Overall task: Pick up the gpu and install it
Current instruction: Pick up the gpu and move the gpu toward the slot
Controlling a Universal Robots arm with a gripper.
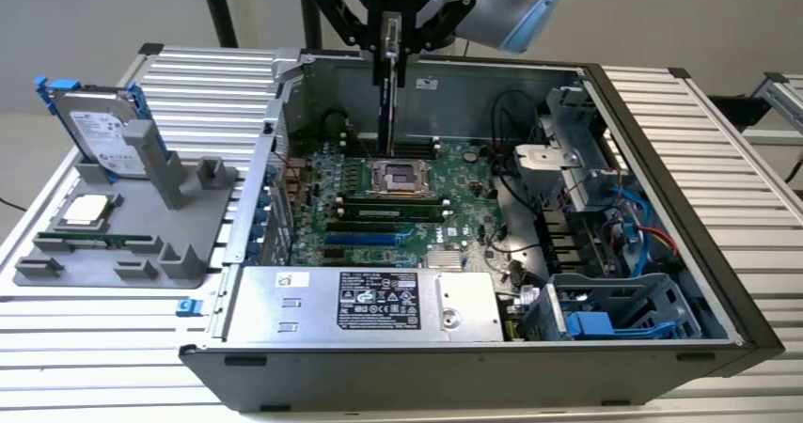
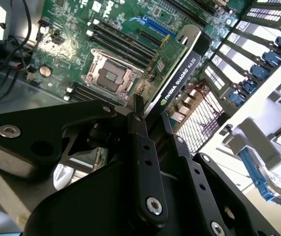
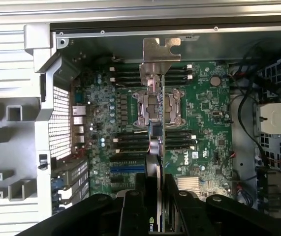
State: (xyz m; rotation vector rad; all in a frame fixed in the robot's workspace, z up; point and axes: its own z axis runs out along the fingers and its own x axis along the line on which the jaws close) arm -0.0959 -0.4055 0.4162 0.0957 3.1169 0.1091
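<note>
The black gripper (image 1: 390, 33), jaws clamped on the thin green-and-black gpu card (image 2: 178, 69) with silver end bracket, is holding it edge-down above the green motherboard (image 1: 467, 160) in the open grey computer case (image 1: 415, 371) (seated in no slot), risking scraped components if lowered misaligned.

A bench (image 1: 702, 132) of ribbed silvery metal slats stands before a plain pale wall (image 1: 101, 9) in even, soft light, a dark upright post (image 1: 221, 9) rising behind it and another slatted frame (image 1: 784, 99) at the exterior view's right
</note>
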